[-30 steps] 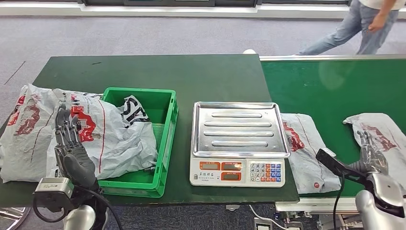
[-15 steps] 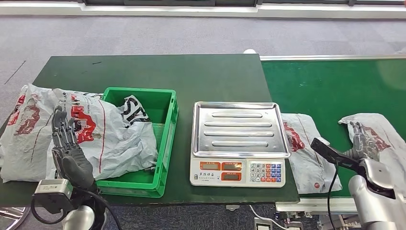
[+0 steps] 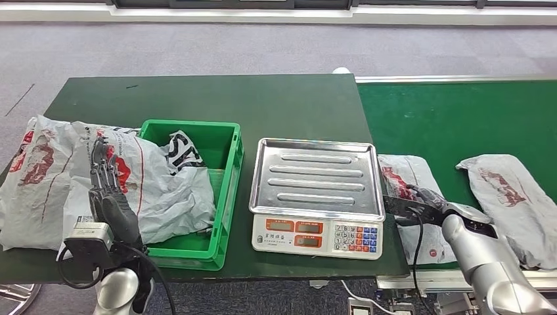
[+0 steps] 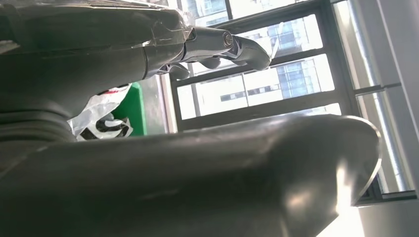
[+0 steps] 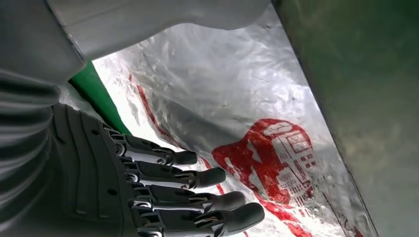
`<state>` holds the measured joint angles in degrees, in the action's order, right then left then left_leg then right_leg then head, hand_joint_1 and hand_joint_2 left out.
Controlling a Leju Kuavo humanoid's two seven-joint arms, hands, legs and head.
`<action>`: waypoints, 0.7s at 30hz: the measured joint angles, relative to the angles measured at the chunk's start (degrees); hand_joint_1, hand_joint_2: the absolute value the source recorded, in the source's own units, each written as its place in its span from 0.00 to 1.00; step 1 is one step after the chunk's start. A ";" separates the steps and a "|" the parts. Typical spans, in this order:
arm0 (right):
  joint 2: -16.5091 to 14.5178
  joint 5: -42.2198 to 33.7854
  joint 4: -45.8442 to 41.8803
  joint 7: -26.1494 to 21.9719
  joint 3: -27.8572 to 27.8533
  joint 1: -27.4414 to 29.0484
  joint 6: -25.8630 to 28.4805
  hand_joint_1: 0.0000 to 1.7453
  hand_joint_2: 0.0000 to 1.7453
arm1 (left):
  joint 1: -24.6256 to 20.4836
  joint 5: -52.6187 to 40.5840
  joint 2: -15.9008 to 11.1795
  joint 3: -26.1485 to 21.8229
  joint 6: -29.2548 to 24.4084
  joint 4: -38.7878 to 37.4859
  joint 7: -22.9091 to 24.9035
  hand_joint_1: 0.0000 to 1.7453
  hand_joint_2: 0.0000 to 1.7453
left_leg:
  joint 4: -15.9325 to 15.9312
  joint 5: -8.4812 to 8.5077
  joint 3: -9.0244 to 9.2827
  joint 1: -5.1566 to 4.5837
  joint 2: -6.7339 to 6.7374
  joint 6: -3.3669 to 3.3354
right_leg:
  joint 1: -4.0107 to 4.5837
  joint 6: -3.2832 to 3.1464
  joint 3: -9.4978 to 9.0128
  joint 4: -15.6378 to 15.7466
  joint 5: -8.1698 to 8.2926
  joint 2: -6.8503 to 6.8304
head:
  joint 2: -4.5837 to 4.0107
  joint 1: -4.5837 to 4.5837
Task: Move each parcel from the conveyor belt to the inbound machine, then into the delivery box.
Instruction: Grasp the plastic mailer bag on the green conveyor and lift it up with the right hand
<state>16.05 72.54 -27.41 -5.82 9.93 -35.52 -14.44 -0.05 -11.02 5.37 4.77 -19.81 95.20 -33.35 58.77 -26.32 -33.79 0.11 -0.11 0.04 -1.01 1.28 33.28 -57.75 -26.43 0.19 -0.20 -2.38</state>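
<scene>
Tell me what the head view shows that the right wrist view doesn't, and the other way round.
Head view alone: the scale, the green bin, the left hand over the bags there, and a second parcel further down the belt. Right wrist view alone: the fingers spread just above the plastic. Both: the right hand at the near parcel with its red print.

parcel [image 3: 415, 197]: grey, red print | crate [image 3: 226, 197]: green | belt [image 3: 460, 118]: green

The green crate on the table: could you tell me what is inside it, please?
A grey plastic parcel with red and black print lies partly inside the green crate, draped over its left wall onto the table. Bare green floor shows on the right; whatever lies beneath the parcel is covered.
</scene>
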 joint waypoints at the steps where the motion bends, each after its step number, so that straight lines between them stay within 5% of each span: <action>1: 0.32 -0.38 0.00 -0.01 0.77 0.00 -0.12 0.00 1.00 | 0.01 -0.05 -0.03 0.11 0.02 -0.16 0.01 0.00 0.00 | 0.00 -0.01 0.00 0.00 0.00 -0.01 | 0.00 0.00 -0.01 0.00 0.00 -0.01 | 0.00 0.00; 21: 2.82 -6.16 0.33 2.63 8.86 2.25 -1.15 0.00 1.00 | -0.77 -0.20 -0.55 1.01 0.34 -2.10 0.85 0.00 0.00 | 0.02 0.05 -0.15 -0.08 -0.07 -0.08 | -0.07 0.07 0.08 0.02 0.06 -0.08 | 0.00 0.00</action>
<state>18.87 66.37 -27.08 -3.20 18.79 -33.27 -15.59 -0.82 -11.22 4.82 5.78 -19.47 93.09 -32.50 58.80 -26.26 -33.94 0.03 -0.18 -0.04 -1.08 1.35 33.36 -57.73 -26.37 0.11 -0.20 -2.38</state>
